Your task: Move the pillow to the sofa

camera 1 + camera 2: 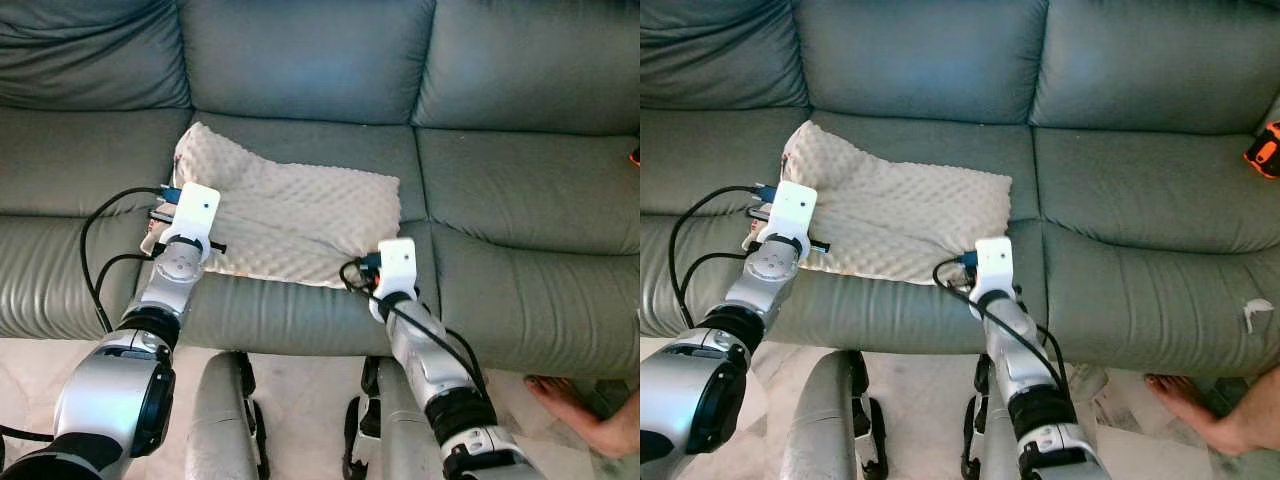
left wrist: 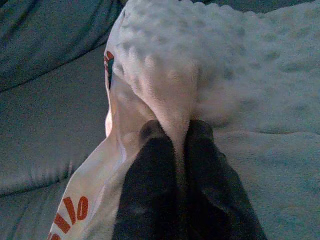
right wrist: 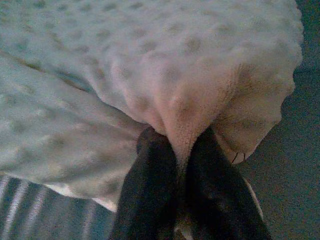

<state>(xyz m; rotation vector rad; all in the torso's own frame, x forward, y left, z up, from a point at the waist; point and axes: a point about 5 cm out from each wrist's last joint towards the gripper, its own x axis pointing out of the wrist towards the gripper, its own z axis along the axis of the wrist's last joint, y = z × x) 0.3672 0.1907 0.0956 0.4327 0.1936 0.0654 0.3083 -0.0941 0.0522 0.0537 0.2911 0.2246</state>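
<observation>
A cream, bumpy-textured pillow (image 1: 290,215) lies flat on the middle seat of a grey-green leather sofa (image 1: 520,190). My left gripper (image 2: 176,135) is shut on a pinched fold at the pillow's left edge, beside a white label with red print (image 2: 75,210). My right gripper (image 3: 180,145) is shut on a fold at the pillow's front right corner. In the head views the left wrist (image 1: 190,225) and the right wrist (image 1: 395,265) sit at the pillow's two near corners, over the seat's front edge.
A person's bare foot (image 1: 590,415) rests on the pale floor at the lower right. An orange and black object (image 1: 1265,150) lies on the right seat cushion. The sofa's left seat is bare. My own legs (image 1: 225,420) stand against the sofa front.
</observation>
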